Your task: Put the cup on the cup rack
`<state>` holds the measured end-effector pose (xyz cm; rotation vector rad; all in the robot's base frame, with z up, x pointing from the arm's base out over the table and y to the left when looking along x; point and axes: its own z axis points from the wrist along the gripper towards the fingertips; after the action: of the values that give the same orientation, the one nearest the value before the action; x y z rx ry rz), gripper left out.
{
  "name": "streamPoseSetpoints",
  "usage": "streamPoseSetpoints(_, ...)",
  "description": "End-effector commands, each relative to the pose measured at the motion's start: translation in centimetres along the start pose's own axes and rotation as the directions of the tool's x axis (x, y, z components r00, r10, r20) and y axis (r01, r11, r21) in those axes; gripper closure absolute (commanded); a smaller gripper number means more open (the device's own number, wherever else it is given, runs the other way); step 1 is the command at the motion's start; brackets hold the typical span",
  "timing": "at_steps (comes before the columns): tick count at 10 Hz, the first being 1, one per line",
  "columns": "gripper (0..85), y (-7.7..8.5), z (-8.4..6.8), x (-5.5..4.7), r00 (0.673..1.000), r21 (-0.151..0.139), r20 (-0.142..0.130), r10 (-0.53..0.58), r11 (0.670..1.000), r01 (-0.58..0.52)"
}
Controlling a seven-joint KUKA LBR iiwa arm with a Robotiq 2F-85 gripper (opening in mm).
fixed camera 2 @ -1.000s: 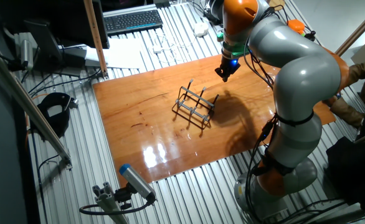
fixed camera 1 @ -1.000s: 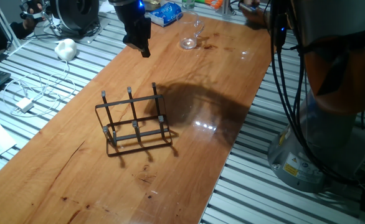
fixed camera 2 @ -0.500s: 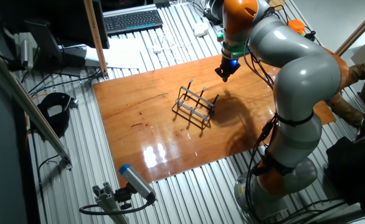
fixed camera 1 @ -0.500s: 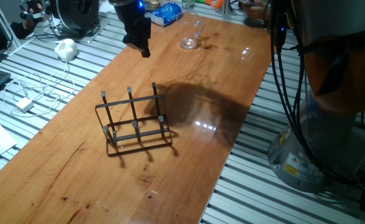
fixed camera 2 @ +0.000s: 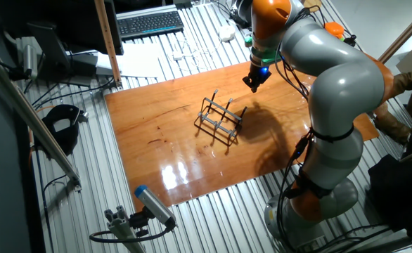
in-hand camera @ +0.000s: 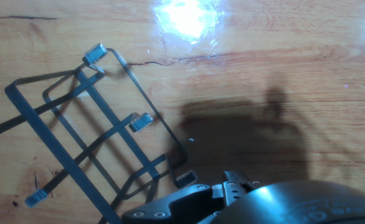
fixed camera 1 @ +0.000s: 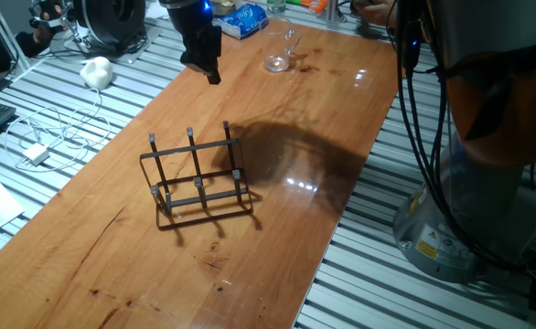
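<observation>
The cup is clear glass and stands on the wooden table near its far end. The cup rack is dark wire with upright pegs and sits mid-table; it also shows in the other fixed view and fills the left of the hand view. My gripper hangs above the table between rack and cup, to the left of the cup and well apart from it. Its fingers look pressed together with nothing in them. In the other fixed view the gripper is above and beyond the rack; the cup is hidden there.
A blue packet lies at the far table end behind the cup. A white object and cables lie on the slatted bench to the left. The robot's base and hanging cables stand at the right.
</observation>
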<state>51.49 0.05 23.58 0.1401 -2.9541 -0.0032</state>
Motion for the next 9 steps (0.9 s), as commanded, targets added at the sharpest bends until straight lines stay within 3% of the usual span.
streamPoseSetpoints(1,85.0,0.00,-0.01,0.00,1.000,0.002,0.002,0.008,1.000,-0.008)
streamPoseSetpoints(9,85.0,0.00,-0.01,0.01,0.998,0.004,0.014,0.054,0.999,-0.054)
